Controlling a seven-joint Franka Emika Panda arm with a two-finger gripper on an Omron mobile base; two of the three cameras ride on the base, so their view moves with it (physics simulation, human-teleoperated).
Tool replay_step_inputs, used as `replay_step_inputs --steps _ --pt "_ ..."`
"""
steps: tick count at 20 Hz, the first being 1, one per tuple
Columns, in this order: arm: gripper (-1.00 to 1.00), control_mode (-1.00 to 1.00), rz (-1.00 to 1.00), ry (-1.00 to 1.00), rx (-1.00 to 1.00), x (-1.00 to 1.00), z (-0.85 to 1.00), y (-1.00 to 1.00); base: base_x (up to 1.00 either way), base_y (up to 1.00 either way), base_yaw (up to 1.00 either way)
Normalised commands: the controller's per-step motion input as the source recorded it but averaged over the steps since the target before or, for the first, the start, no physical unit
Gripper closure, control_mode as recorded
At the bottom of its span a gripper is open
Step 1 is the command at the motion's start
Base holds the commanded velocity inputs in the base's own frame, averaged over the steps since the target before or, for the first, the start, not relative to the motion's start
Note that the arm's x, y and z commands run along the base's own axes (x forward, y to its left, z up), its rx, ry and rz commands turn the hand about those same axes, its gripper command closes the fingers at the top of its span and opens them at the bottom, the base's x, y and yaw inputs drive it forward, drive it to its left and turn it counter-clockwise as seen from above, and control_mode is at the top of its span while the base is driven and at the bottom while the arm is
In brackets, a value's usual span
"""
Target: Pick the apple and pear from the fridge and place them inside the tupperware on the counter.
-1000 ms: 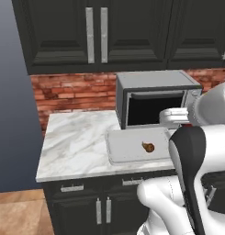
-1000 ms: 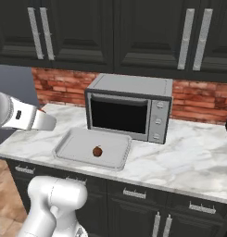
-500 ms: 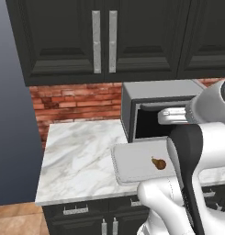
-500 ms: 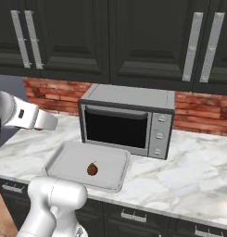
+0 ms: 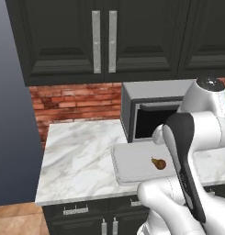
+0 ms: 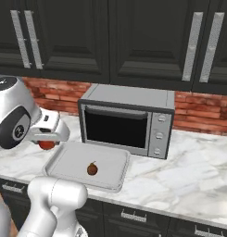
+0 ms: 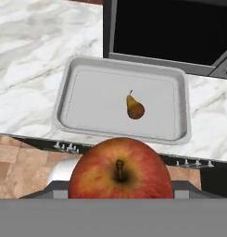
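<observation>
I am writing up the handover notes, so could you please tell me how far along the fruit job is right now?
Done: the pear already lies inside the tupperware on the counter, in front of the microwave. In hand: the gripper holds the apple, to one side of the container and not yet over it. Left: carry the apple over the tupperware and release it beside the pear.
</observation>
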Motion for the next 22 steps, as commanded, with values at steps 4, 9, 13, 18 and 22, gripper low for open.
replay_step_inputs --steps 4,9,13,18,22 --pt "1.0 -1.0 0.24 0.22 0.0 0.21 -0.74 0.07 0.0 0.0 0.0" --pt "1.0 -1.0 0.08 0.22 0.0 0.47 -0.68 0.19 0.0 0.0 0.0" --pt "1.0 -1.0 0.0 0.07 0.0 0.63 -0.5 0.18 0.0 0.0 0.0" --pt "1.0 -1.0 0.0 0.02 0.0 0.61 -0.52 0.14 0.0 0.0 0.0" --pt "1.0 -1.0 0.0 0.0 0.0 0.53 -0.57 0.1 0.0 0.0 0.0"
